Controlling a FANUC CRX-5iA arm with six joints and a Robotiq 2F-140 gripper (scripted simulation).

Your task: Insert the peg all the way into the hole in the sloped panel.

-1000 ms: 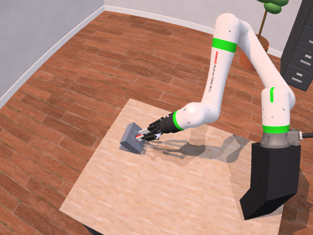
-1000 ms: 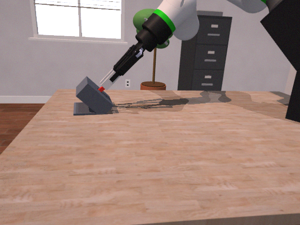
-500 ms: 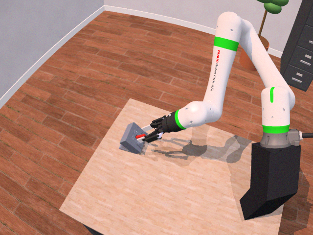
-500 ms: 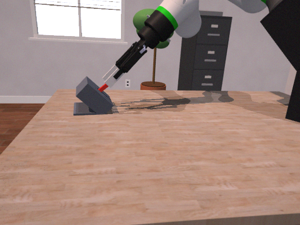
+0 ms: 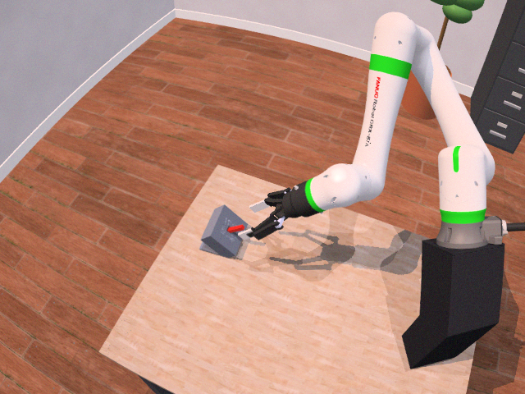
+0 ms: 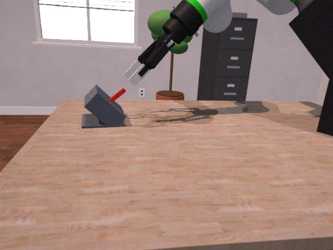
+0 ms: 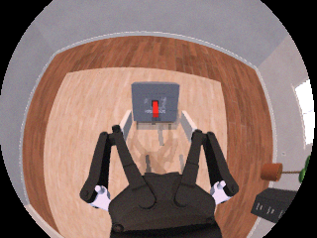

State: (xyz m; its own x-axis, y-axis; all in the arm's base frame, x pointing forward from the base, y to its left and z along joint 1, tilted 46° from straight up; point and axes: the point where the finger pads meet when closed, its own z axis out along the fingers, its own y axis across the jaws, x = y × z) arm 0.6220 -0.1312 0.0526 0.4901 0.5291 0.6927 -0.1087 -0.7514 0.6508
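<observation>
A grey sloped panel stands on its base plate near the far left of the wooden table. A red peg sits in the panel's hole, with a good length sticking out square to the sloped face. My gripper is open and empty. It is lined up with the peg's axis, a short way back from the peg's free end, and its fingers do not touch the peg.
The robot's black base stands at the table's right side. A grey filing cabinet and a potted plant stand on the floor behind the table.
</observation>
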